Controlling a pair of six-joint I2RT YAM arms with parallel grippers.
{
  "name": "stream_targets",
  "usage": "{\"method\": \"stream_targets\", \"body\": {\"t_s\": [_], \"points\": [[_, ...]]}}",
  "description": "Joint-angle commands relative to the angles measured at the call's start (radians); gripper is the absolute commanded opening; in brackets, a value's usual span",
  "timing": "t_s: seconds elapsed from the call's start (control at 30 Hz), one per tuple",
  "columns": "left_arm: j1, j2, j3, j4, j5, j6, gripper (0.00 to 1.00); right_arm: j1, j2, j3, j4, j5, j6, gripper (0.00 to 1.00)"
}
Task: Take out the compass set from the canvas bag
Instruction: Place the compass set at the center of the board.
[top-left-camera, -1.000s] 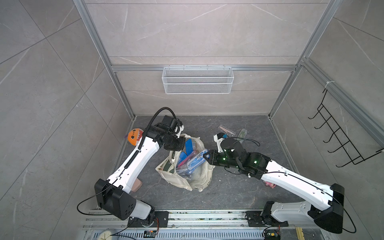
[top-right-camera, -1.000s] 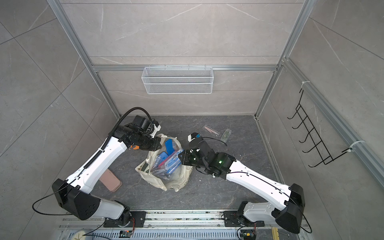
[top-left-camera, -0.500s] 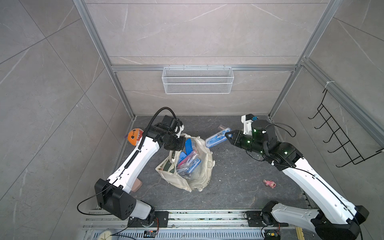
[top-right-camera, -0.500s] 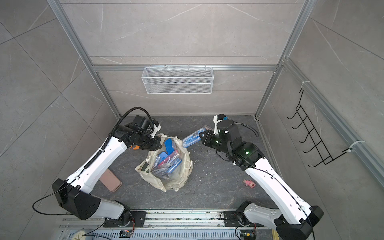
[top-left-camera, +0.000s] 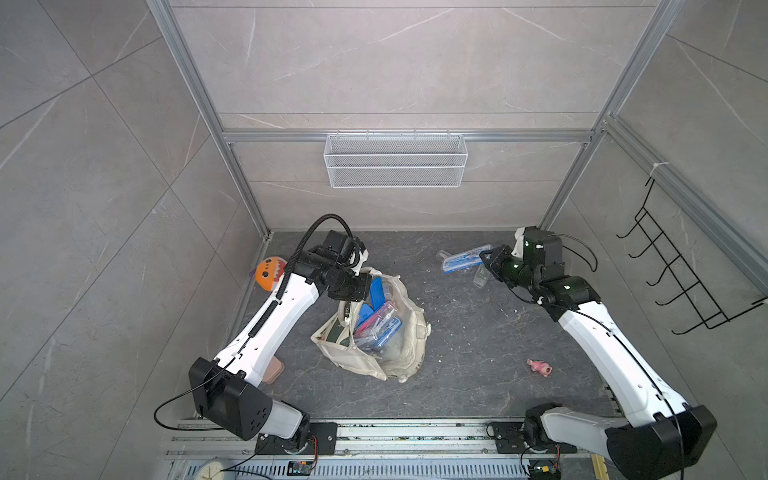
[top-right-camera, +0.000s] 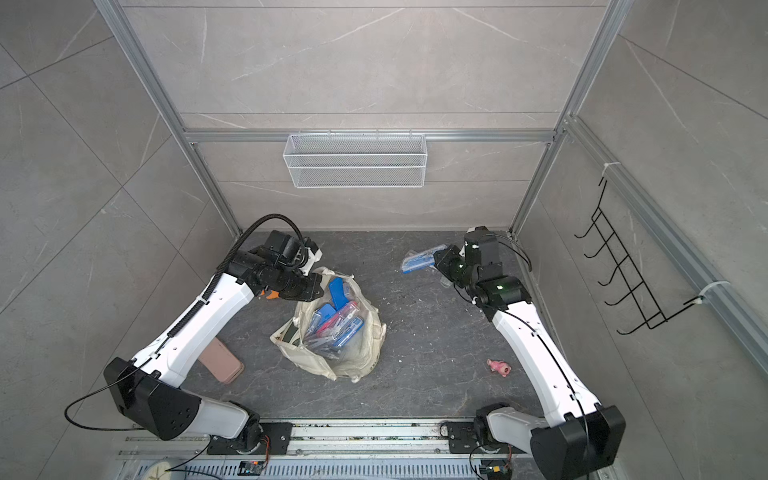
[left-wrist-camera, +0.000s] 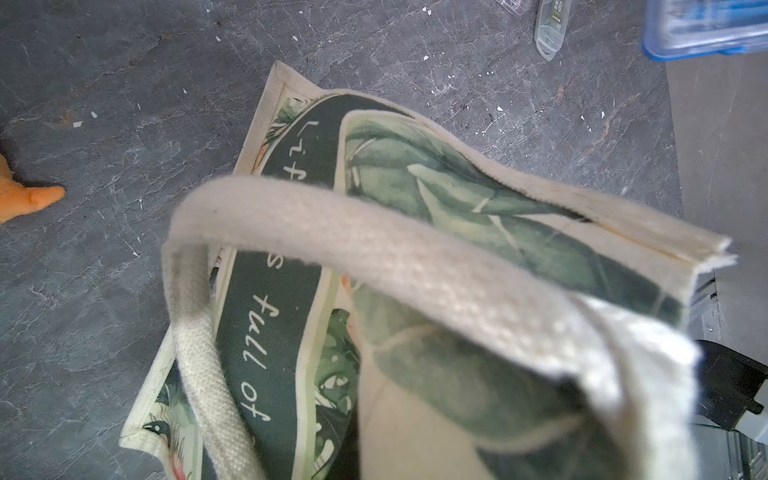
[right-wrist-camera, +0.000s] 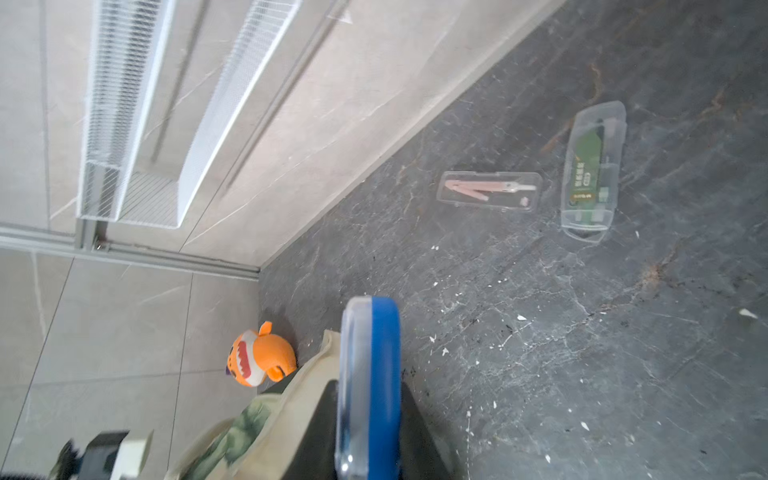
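Observation:
The cream canvas bag (top-left-camera: 401, 357) (top-right-camera: 359, 359) sits open on the dark floor with several blue and pink cases (top-left-camera: 378, 320) inside. My left gripper (top-left-camera: 360, 286) (top-right-camera: 313, 291) is shut on the bag's rim at its far left side. In the left wrist view the bag's green printed panel (left-wrist-camera: 457, 199) and a loop handle (left-wrist-camera: 374, 245) fill the picture and hide the jaws. My right gripper (top-left-camera: 485, 258) (top-right-camera: 438, 261) (right-wrist-camera: 370, 457) is shut on one end of a blue compass set (top-left-camera: 465, 259) (top-right-camera: 417, 261) (right-wrist-camera: 370, 382), held above the floor at the back right, clear of the bag.
Two clear cases (right-wrist-camera: 490, 191) (right-wrist-camera: 590, 174) lie on the floor under the held set. An orange toy (top-left-camera: 270, 274) sits by the left wall, a pink-brown block (top-right-camera: 222, 359) near the left arm, a small pink toy (top-left-camera: 540, 368) at the right. A wire basket (top-left-camera: 395, 166) hangs on the back wall.
My right arm has lifted the blue compass set out of the bag and carried it to the back right. The left gripper has held the bag's rim still.

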Motion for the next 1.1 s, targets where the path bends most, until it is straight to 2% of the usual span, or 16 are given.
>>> {"method": "stream_targets", "body": {"t_s": [0.0, 0.4, 0.67, 0.87, 1.07], "points": [[0.005, -0.02, 0.033, 0.022, 0.042, 0.003, 0.0, -0.035, 0.059, -0.088, 0.229, -0.019, 0.137, 0.12], [0.004, -0.018, 0.02, 0.037, 0.061, -0.006, 0.0, -0.049, 0.317, -0.225, 0.623, 0.093, 0.37, 0.13], [0.005, -0.021, 0.007, 0.042, 0.064, -0.009, 0.0, -0.048, 0.479, -0.266, 0.824, 0.096, 0.508, 0.14], [0.004, -0.02, -0.004, 0.053, 0.067, -0.013, 0.0, -0.047, 0.52, -0.287, 0.854, 0.102, 0.526, 0.15], [0.005, -0.015, 0.004, 0.05, 0.064, -0.021, 0.0, -0.044, 0.554, -0.306, 0.855, 0.042, 0.491, 0.17]]}}
